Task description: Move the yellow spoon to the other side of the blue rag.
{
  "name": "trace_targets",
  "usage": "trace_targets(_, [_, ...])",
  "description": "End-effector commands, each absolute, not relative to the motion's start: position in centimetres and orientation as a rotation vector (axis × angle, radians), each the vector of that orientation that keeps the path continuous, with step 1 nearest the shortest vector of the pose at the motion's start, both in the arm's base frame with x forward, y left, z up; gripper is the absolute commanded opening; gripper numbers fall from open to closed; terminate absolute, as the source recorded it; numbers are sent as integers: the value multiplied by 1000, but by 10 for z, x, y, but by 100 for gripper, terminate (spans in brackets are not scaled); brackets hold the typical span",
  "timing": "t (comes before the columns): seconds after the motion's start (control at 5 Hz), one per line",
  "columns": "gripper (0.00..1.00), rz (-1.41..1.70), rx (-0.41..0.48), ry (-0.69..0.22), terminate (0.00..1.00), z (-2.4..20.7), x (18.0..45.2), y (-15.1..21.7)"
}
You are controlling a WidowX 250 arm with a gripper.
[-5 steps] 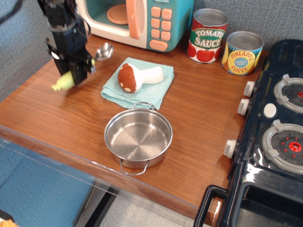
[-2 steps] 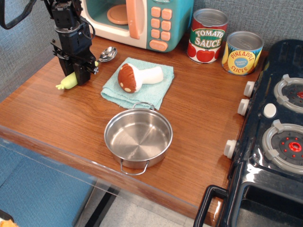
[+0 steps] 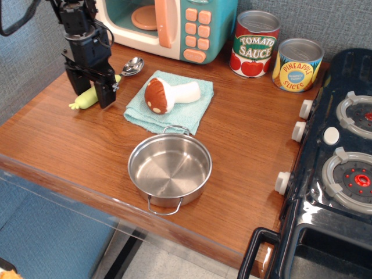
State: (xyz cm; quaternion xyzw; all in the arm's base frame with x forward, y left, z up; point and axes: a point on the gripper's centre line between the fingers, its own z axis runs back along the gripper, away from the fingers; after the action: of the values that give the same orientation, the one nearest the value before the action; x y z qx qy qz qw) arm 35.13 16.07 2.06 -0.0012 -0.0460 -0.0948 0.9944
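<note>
The yellow spoon [image 3: 87, 98] lies on the wooden counter left of the blue rag [image 3: 170, 101], its pale yellow-green handle toward the left front and its shiny metal bowl [image 3: 133, 65] toward the toy microwave. The black gripper [image 3: 91, 92] stands over the handle with its two fingers spread to either side of it, open and low at the counter. A toy mushroom [image 3: 168, 93] with a brown cap lies on the rag.
A steel pan [image 3: 170, 167] sits in front of the rag. A toy microwave [image 3: 174, 26] stands at the back, with a tomato sauce can [image 3: 254, 44] and a pineapple can [image 3: 297, 65] to its right. A black toy stove [image 3: 340, 174] fills the right side.
The gripper came down and back with the spoon, set it on the counter left of the rag, and opened its fingers around the handle.
</note>
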Motion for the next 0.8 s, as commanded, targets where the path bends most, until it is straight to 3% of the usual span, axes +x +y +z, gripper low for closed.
trace_targets(0.0, [100, -181, 25, -183, 0, 94, 342, 169])
trace_targets(0.6, [100, -167, 65, -167, 0, 114, 332, 162])
